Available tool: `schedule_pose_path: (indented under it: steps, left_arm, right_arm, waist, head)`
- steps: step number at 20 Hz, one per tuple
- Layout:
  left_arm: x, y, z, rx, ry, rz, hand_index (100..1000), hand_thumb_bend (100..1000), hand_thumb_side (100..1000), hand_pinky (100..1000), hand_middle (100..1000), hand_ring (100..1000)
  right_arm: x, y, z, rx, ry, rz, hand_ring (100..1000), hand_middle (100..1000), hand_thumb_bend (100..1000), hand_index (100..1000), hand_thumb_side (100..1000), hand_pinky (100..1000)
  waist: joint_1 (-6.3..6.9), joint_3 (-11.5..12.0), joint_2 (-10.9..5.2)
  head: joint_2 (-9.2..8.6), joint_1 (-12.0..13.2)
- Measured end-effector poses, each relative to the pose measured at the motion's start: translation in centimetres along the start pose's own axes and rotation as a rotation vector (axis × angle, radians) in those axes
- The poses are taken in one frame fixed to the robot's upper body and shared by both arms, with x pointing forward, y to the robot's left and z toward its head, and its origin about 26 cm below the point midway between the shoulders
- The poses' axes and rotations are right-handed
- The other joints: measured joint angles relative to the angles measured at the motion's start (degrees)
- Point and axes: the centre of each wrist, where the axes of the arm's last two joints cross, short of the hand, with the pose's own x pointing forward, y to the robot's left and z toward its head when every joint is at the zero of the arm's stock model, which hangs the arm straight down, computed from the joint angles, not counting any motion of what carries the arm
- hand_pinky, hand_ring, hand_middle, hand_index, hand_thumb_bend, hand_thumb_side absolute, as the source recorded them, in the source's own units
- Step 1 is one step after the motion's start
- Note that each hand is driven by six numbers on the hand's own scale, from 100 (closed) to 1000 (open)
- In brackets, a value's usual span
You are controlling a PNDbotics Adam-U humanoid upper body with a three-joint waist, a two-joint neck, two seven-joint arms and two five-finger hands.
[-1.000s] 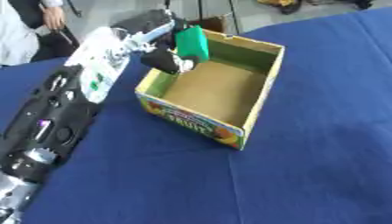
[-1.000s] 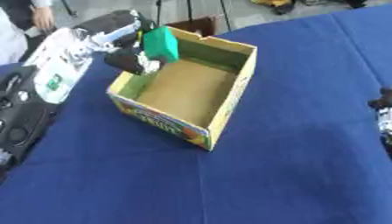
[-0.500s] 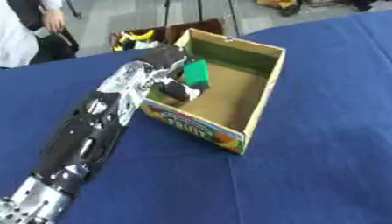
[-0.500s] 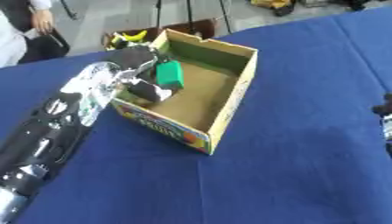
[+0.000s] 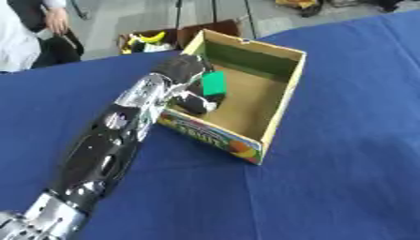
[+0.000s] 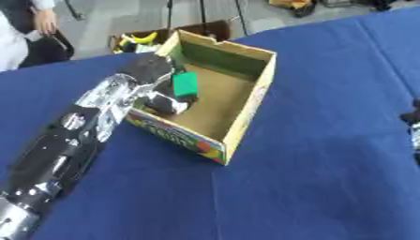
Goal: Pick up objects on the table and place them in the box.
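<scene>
The left hand [image 5: 190, 86] reached over the left wall of the box [image 5: 279, 115] and grasped the green block [image 5: 214, 83], held inside the box above its floor. Release was not yet done. The blue surface [image 5: 328, 187] showed no further objects. The right hand [image 6: 413, 126] showed at the right edge; its state could not be told.

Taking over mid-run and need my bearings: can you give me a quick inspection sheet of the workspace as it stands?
Surface: table under a blue cloth, lying askew in view.
Job's things: open cardboard box with a printed front; green block inside it, over the floor.
Clutter: nothing seen on the cloth.
Hands: left hand reaches over the box's left wall, fingers curled on the green block. Right hand only a dark sliver at the right edge; fingers not readable.
Cables: nothing seen.
Surroundings: second box with yellow items on the floor beyond the table.
</scene>
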Motion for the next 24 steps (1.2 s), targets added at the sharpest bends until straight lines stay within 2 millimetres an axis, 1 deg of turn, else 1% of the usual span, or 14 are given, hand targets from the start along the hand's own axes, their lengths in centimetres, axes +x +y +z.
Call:
schedule_pose_path:
  steps: [2, 3, 5, 6, 9, 10, 11, 12, 13, 14, 17, 19, 21, 24]
  left_arm:
    - [0.0, 0.0, 0.0, 0.009, 0.004, -0.019, 830, 164, 580, 100, 679, 419]
    - [0.1, 0.0, 0.0, 0.011, 0.006, -0.029, 887, 178, 587, 124, 753, 489]
    - [0.2, -0.1, -0.1, 0.009, 0.011, -0.049, 969, 224, 599, 329, 860, 642]
    - [0.3, -0.1, -0.1, 0.006, 0.015, -0.058, 1000, 322, 621, 430, 915, 724]
    - [0.3, -0.5, 0.0, -0.025, 0.030, -0.077, 1000, 656, 715, 617, 988, 844]
    - [0.3, -0.5, 0.0, -0.034, 0.036, -0.082, 1000, 757, 750, 658, 999, 868]
    - [0.2, -0.5, 0.0, -0.043, 0.041, -0.085, 1000, 778, 757, 663, 1000, 873]
    - [0.2, -0.5, 0.0, -0.052, 0.047, -0.086, 1000, 922, 817, 715, 1000, 910]
    - [0.1, -0.5, 0.0, -0.059, 0.053, -0.085, 1000, 962, 837, 727, 1000, 920]
    - [0.1, -0.4, 0.1, -0.064, 0.059, -0.082, 1000, 981, 860, 730, 1000, 927]
    - [-0.1, -0.3, 0.1, -0.066, 0.075, -0.063, 1000, 980, 867, 726, 1000, 926]
    - [-0.1, 0.1, 0.2, -0.044, 0.077, -0.039, 1000, 955, 898, 692, 1000, 901]
    - [-0.2, 1.4, 0.4, 0.029, 0.070, 0.004, 1000, 925, 906, 667, 995, 881]
    - [-0.8, 3.9, 1.5, 0.141, 0.048, 0.066, 1000, 877, 906, 615, 942, 834]
  right_arm:
    - [0.0, 0.0, 0.0, 0.000, 0.000, 0.000, 868, 649, 100, 824, 715, 830]
    - [0.0, 0.0, 0.0, 0.000, 0.000, 0.000, 868, 649, 100, 824, 715, 830]
    - [0.0, 0.0, 0.0, 0.000, 0.000, 0.000, 868, 649, 100, 824, 714, 830]
    - [0.0, 0.0, 0.0, 0.000, 0.000, 0.000, 868, 648, 100, 824, 714, 830]
    - [0.0, 0.0, 0.0, 0.001, 0.000, 0.000, 868, 648, 100, 823, 714, 830]
    - [0.0, 0.0, 0.0, 0.001, 0.000, 0.000, 868, 648, 100, 823, 713, 830]
    - [0.0, 0.0, 0.0, 0.002, 0.000, -0.001, 868, 648, 100, 823, 713, 830]
    - [0.0, 0.0, 0.0, 0.002, 0.000, -0.001, 868, 648, 100, 823, 713, 830]
    - [0.0, 0.0, 0.0, 0.002, -0.001, -0.001, 868, 648, 100, 823, 712, 830]
    - [0.0, 0.0, 0.0, 0.002, 0.000, -0.001, 868, 648, 100, 823, 712, 830]
    - [0.0, 0.1, 0.0, 0.002, 0.000, -0.005, 868, 648, 100, 823, 712, 830]
    - [0.0, 0.1, 0.1, 0.002, 0.002, -0.007, 868, 648, 100, 823, 712, 830]
    - [-0.1, 0.1, 0.1, 0.002, 0.004, -0.006, 868, 648, 100, 823, 712, 830]
    - [-0.1, 0.1, 0.2, 0.002, 0.006, -0.005, 868, 648, 100, 823, 712, 830]
  waist:
    - [-0.01, 0.0, 0.03]
    - [-0.02, 0.0, 0.04]
    - [-0.02, 0.0, 0.06]
    - [-0.02, 0.0, 0.07]
    - [-0.03, 0.1, 0.12]
    - [-0.04, 0.1, 0.12]
    - [-0.04, 0.1, 0.12]
    - [-0.04, 0.1, 0.12]
    - [-0.04, 0.1, 0.12]
    - [-0.04, 0.1, 0.12]
    - [-0.08, 0.1, 0.12]
    - [-0.16, 0.1, 0.12]
    - [-0.22, 0.3, 0.12]
    - [-0.22, 0.8, 0.11]
  head:
    - [0.00, 0.1]
    - [0.00, 0.1]
    - [0.01, 0.1]
    - [0.01, 0.1]
    - [0.02, 0.1]
    - [0.02, 0.1]
    - [0.02, 0.1]
    - [0.03, 0.1]
    - [0.03, 0.1]
    - [0.03, 0.1]
    - [0.03, 0.1]
    - [0.03, 0.0]
    - [0.07, -0.3]
    - [0.20, -0.9]
